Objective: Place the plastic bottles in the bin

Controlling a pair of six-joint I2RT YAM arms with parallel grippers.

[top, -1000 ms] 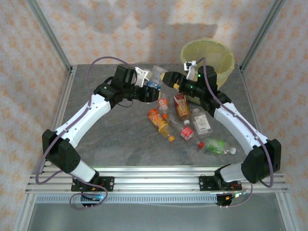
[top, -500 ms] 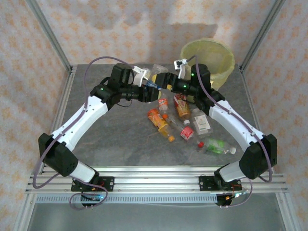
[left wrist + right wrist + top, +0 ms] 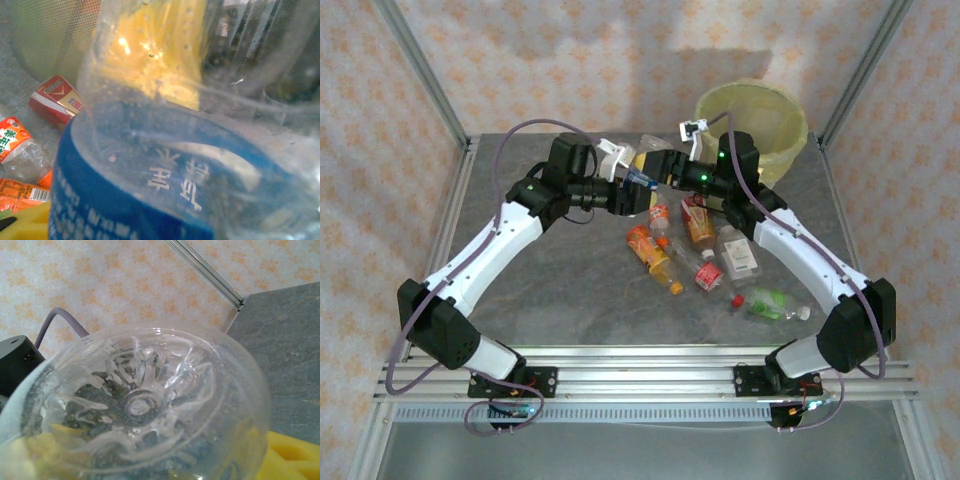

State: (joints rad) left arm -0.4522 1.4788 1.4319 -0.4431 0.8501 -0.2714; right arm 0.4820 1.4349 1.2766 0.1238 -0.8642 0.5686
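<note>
Not far along, tbh. My left gripper (image 3: 617,160) pinches a blue-label bottle (image 3: 646,162) up in the air near the bin (image 3: 788,125). My right gripper (image 3: 670,166) sits round its base, can't tell if it's gripping. Roughly six bottles (image 3: 651,250) lie on the table (image 3: 550,290), none visibly binned.

Grey mottled table (image 3: 570,290); floral-patterned wall (image 3: 570,60) behind; metal frame posts (image 3: 420,70) at corners.

My left arm (image 3: 485,245) and right arm (image 3: 805,255) are white shells between chunky black joint housings, with tiny green lights glowing near the wrists. A grey-purple cable (image 3: 530,124) loops along each arm. My left end effector (image 3: 620,160) and right end effector (image 3: 688,135) wear black fingers (image 3: 613,153) with yellow padding (image 3: 295,455).
</note>
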